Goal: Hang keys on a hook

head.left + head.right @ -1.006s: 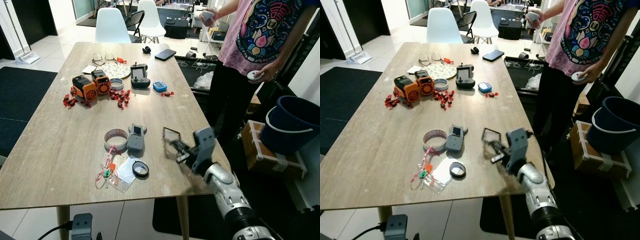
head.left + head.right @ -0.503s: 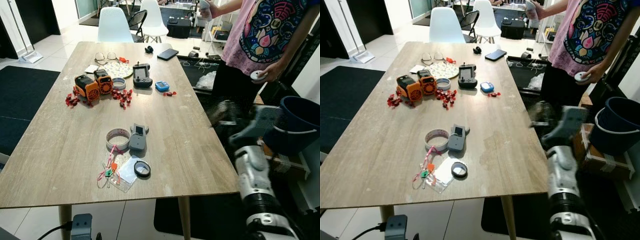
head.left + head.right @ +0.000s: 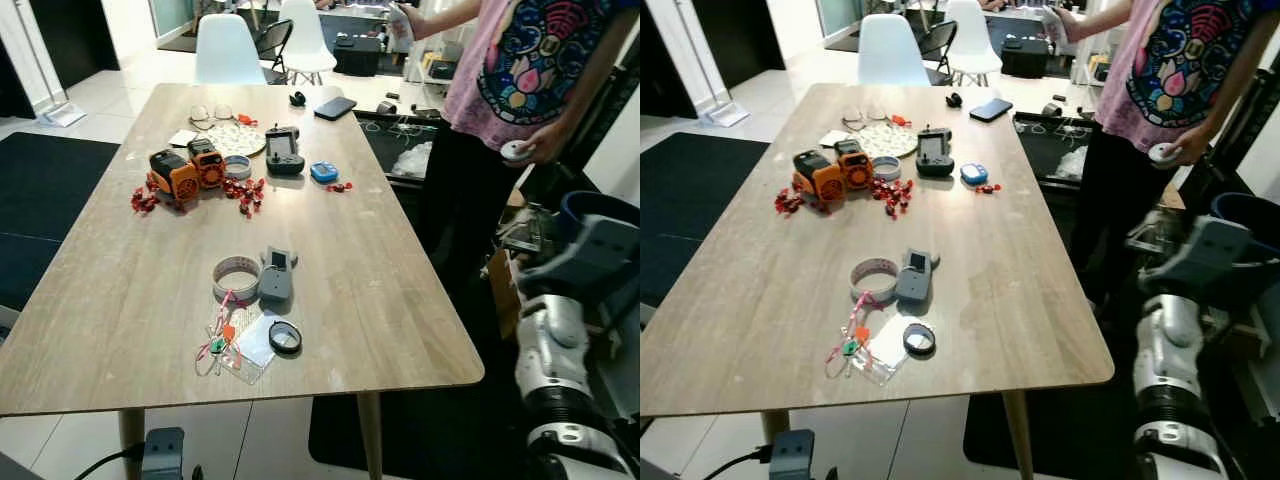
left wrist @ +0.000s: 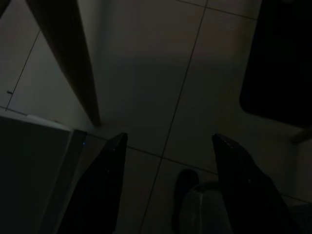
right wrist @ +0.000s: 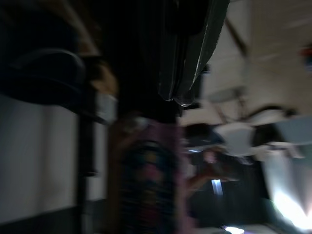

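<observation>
Right arm (image 3: 553, 345) stood raised right of table (image 3: 370, 290), gripper state unclear; left gripper (image 4: 168, 180) hung open; keys (image 3: 218, 340) near table's front edge.

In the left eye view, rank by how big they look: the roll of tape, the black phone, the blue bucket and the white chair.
1. White chair
2. Blue bucket, partly hidden behind the arm
3. Roll of tape, nearer the camera
4. Black phone, farther off; it looks clearly smaller than the tape.

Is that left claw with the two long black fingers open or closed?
Open: the left gripper shows its two black fingers spread wide, grey floor tiles visible between them.
</observation>
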Robot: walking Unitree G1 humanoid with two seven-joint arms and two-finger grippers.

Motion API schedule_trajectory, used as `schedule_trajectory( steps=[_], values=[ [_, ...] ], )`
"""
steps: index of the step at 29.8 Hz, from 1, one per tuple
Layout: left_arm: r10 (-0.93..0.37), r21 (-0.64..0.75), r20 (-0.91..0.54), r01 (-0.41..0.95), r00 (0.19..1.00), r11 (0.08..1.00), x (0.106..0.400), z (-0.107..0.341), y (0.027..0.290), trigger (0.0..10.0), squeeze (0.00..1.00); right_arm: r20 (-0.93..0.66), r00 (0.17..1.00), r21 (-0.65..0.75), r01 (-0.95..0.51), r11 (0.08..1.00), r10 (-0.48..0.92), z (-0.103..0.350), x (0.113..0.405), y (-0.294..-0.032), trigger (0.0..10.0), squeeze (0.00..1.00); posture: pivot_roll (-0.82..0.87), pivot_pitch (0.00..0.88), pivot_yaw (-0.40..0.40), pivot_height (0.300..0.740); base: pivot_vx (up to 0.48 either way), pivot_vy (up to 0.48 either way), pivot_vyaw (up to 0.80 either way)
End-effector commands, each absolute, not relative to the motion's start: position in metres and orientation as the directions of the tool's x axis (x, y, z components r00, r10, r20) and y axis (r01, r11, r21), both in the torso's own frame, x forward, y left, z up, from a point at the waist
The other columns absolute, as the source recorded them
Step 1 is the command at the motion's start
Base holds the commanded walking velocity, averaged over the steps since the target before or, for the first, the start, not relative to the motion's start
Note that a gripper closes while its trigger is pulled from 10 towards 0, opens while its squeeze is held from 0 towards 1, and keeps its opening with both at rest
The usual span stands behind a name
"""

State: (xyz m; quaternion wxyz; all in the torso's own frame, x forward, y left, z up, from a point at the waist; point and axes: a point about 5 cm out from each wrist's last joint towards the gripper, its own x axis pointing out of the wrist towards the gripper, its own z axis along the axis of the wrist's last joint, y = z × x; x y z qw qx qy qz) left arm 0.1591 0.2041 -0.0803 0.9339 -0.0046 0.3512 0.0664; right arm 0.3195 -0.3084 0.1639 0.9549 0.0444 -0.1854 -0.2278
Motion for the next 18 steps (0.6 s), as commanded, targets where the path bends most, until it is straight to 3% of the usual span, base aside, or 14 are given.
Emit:
schedule_trajectory(
  steps=[1,6,12,13,18],
  values=[
    [0.127,0.057,-0.672,-0.119,0.73,0.991,0.152,-0.083,0.209,10.0,0.0,0.255,0.786,0.178,0.534,0.826,-0.563,0.141,0.302,-0.329,0.0,0.0,0.07,0.052,-0.057,0.74,0.0,0.0,0.0],
    [0.131,0.06,-0.673,-0.123,0.728,0.991,0.15,-0.083,0.21,10.0,0.0,0.097,0.735,0.128,0.659,0.741,-0.671,0.097,0.271,-0.347,0.0,0.0,0.07,0.055,-0.061,0.74,0.0,0.0,0.0],
    [0.132,0.059,-0.673,-0.124,0.728,0.99,0.149,-0.083,0.21,10.0,0.0,-0.1,0.761,0.066,0.647,0.759,-0.64,0.054,0.254,-0.341,0.4,0.0,0.07,0.056,-0.06,0.74,0.0,0.0,0.0],
    [0.13,0.059,-0.673,-0.122,0.728,0.991,0.149,-0.083,0.21,10.0,0.0,-0.263,0.774,0.046,0.606,0.794,-0.576,0.024,0.244,-0.329,2.4,0.0,0.07,0.056,-0.057,0.74,0.0,0.0,0.0],
    [0.127,0.059,-0.674,-0.118,0.728,0.991,0.149,-0.083,0.21,10.0,0.0,-0.464,0.758,0.036,0.533,0.845,-0.459,-0.012,0.228,-0.306,3.1,0.0,0.07,0.055,-0.055,0.74,0.0,0.0,0.0]
  ],
)
